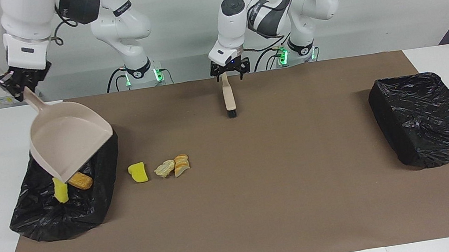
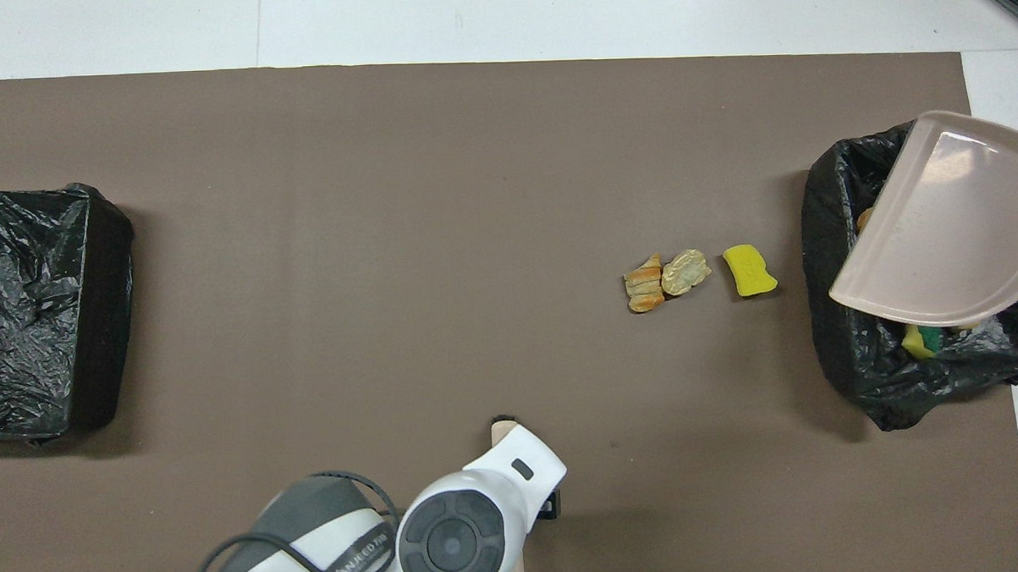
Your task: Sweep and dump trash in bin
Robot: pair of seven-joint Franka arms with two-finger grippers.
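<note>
facing view
right gripper (image 1: 21, 89): up in the air over the right arm's end of the table, fingers clamped on the handle of the beige dustpan (image 1: 70, 140).
dustpan: tilted, mouth down, hanging over the trash-filled bin (image 1: 42, 215), a black-bagged bin at the right arm's end.
trash in bin: a yellow sponge piece (image 1: 60, 190) and a tan bread-like chunk (image 1: 80, 180) show just under the dustpan's lip; anything else in there is hidden by the pan.
trash on mat: a yellow sponge scrap (image 1: 138, 173) near the bin, then a pale chunk (image 1: 165, 168) touching a tan-orange chunk (image 1: 181, 165), all on the brown mat (image 1: 263, 209).
left gripper (image 1: 228, 70): fingers spread apart, at the top of the brush (image 1: 228, 98) handle.
brush: on the mat at the robots' edge, bristle end pointing away from the robots.
second bin (image 1: 426, 118): black-bagged, at the left arm's end of the table.

overhead view
dustpan (image 2: 947, 220): covers most of the bin (image 2: 850, 367); a green-and-yellow sponge (image 2: 921, 339) peeks out below its edge.
trash on mat: yellow scrap (image 2: 750, 270), pale chunk (image 2: 685, 270), tan-orange chunk (image 2: 644, 285), unswept, well apart from the brush.
left gripper: under its own wrist here, fingers cannot be told.
brush (image 2: 502, 422): only its tip and a bit of its handle show.
</note>
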